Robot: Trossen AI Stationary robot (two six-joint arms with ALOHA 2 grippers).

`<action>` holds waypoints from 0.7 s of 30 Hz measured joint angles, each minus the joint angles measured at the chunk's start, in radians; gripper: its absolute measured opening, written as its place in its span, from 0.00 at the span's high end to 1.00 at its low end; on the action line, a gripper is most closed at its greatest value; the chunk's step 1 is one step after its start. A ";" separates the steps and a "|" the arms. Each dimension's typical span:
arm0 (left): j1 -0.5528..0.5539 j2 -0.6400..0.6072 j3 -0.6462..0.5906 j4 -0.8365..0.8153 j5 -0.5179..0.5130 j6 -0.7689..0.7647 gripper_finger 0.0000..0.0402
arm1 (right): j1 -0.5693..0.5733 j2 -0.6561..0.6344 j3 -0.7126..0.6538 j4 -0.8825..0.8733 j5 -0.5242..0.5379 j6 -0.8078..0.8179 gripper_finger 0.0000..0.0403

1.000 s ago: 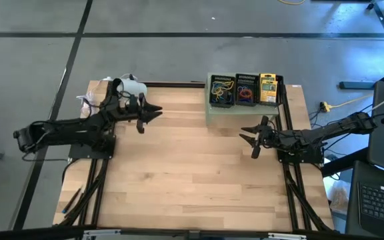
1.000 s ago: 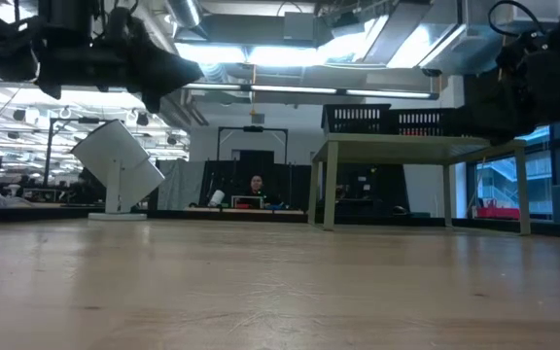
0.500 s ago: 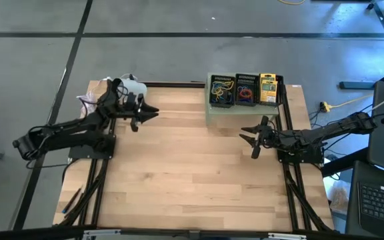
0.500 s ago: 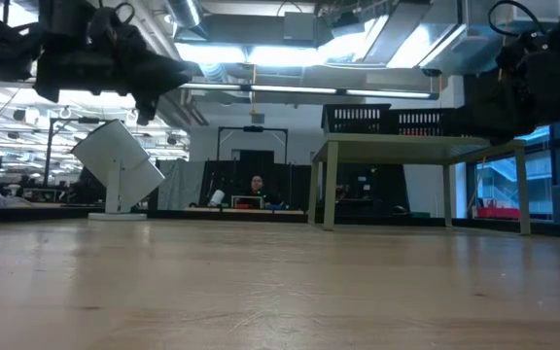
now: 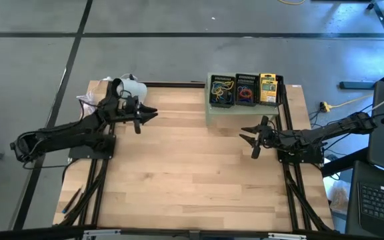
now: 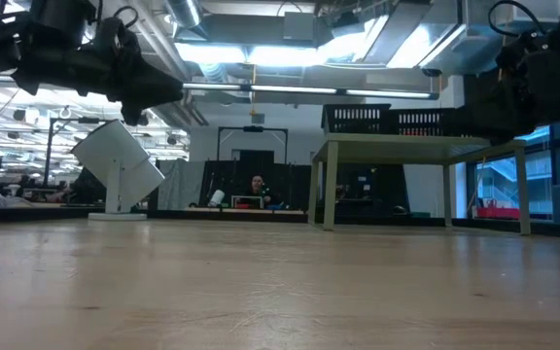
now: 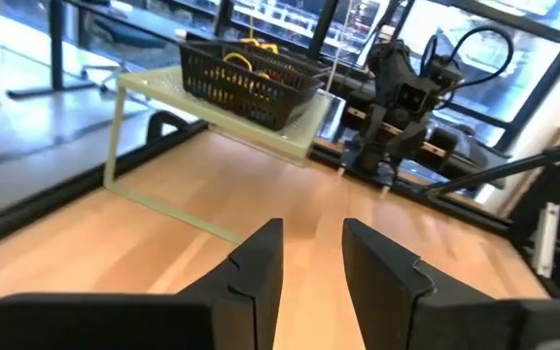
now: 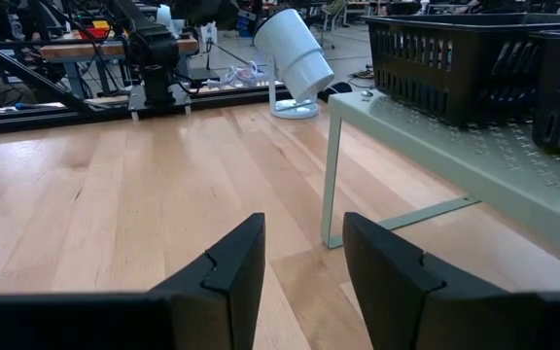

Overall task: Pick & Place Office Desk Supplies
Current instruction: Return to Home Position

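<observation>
The supplies sit on the pale green stand (image 5: 245, 112) at the table's far right. One black basket (image 5: 222, 90) holds yellow and green rubber bands, a second basket (image 5: 247, 90) holds red and blue ones, and a yellow packet (image 5: 267, 89) lies beside them. My left gripper (image 5: 149, 115) hovers open over the far left of the table, pointing toward the stand (image 7: 212, 126). My right gripper (image 5: 252, 138) hovers open just in front of the stand (image 8: 426, 146), pointing toward the table's left. Neither holds anything.
A white cup-like object (image 5: 131, 85) stands on a foot at the far left corner, just behind my left gripper, and shows in the low view (image 6: 120, 170). The stand's thin legs (image 8: 331, 175) rest on the wood. Bare boards (image 5: 185, 173) spread across the middle and near side.
My left arm has drawn back a little toward the table's left edge, and in the low view its gripper has dropped slightly. Its fingers stay open. My right arm has kept still.
</observation>
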 joint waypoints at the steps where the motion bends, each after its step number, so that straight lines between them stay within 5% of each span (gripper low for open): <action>1: -0.009 -0.005 0.000 -0.002 -0.016 0.010 0.75 | 0.000 0.000 0.000 0.000 0.000 0.000 0.64; 8: -0.066 -0.012 -0.011 -0.013 -0.113 0.033 0.75 | 0.000 0.000 0.000 0.000 0.000 0.000 0.64; 16: -0.083 -0.043 -0.203 0.350 -0.118 0.020 0.75 | 0.000 0.000 0.001 0.000 0.003 0.000 0.64; 21: -0.058 -0.081 -0.211 0.315 -0.116 0.041 0.75 | 0.000 0.000 0.001 0.000 0.003 0.000 0.64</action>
